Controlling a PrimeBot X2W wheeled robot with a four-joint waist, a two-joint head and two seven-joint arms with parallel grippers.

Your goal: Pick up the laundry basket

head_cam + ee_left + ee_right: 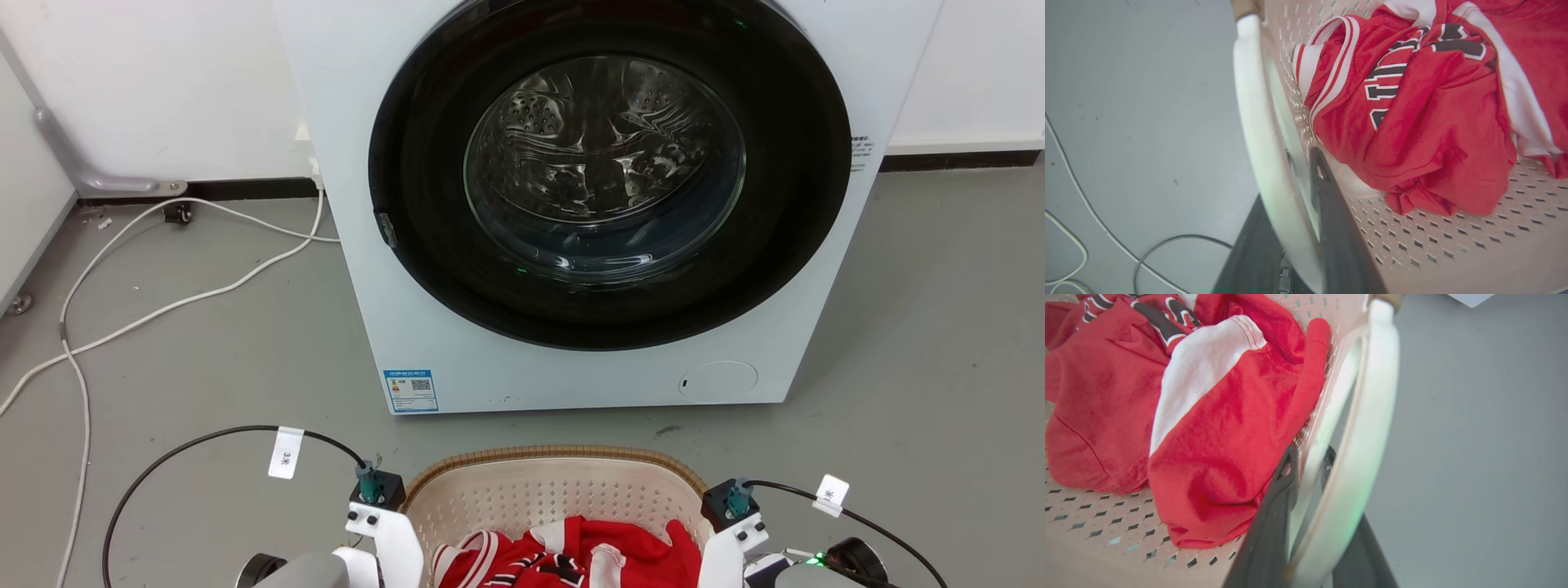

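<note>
The laundry basket (555, 490), cream and perforated with a brown woven rim, sits on the floor at the bottom of the head view, between my two wrists. A red and white jersey (571, 555) lies inside it. In the left wrist view my left gripper (1290, 179) straddles the white loop handle (1253, 122), one finger (1327, 212) inside the wall and one outside, shut on it. My right gripper (1309, 457) clamps the opposite handle (1372, 416) the same way. The jersey (1412, 122) (1208, 437) lies against the right inner finger.
A white front-loading washing machine (571, 204) with a dark round door stands directly behind the basket. White cables (163, 302) trail over the grey floor at the left, near a wall. Black tagged cables (204, 441) loop from my wrists.
</note>
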